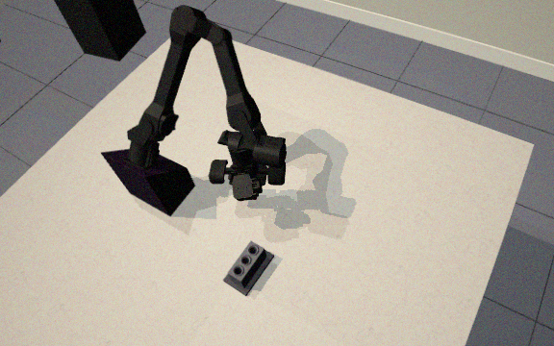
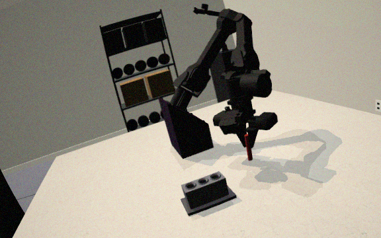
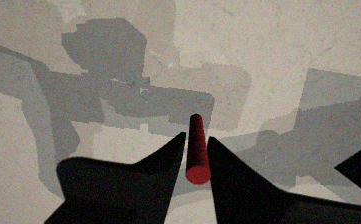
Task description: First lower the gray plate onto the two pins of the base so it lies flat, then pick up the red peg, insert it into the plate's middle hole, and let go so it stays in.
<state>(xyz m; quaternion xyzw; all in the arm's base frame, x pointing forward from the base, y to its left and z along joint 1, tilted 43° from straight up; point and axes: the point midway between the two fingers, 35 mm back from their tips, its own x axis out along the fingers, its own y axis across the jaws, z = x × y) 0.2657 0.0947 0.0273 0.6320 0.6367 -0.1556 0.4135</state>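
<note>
Above the cream-coloured bench (image 1: 392,207) (image 2: 118,188) (image 3: 291,30), we see a black six-joint robot arm (image 1: 231,72) (image 2: 207,49) reaching downward, its black two-fingered pincer (image 1: 254,193) (image 2: 249,144) (image 3: 196,139) lowered around a slim red cylindrical peg (image 2: 248,147) (image 3: 196,149). In the wrist view, we find the fingers drawn close together, one on each side of the peg; we cannot tell whether both press on it. The peg stands nearly upright in the exterior view, its upper part level with the fingertips. In the top view, the arm hides it.

We observe a gray rectangular three-holed block (image 1: 253,263) (image 2: 207,196) on a wider, flat dark foot (image 1: 245,290) (image 2: 211,205), at 6 o'clock from the pincer in the top view and 8 o'clock from the peg in the exterior view. We can distinguish the plate from its base here. From above, we note that the row of holes runs from 1 to 7 o'clock; the peg stands outside the block. The arm's dark angular pedestal (image 1: 176,199) (image 2: 197,142) lies at 9 o'clock from the pincer in the top view.
</note>
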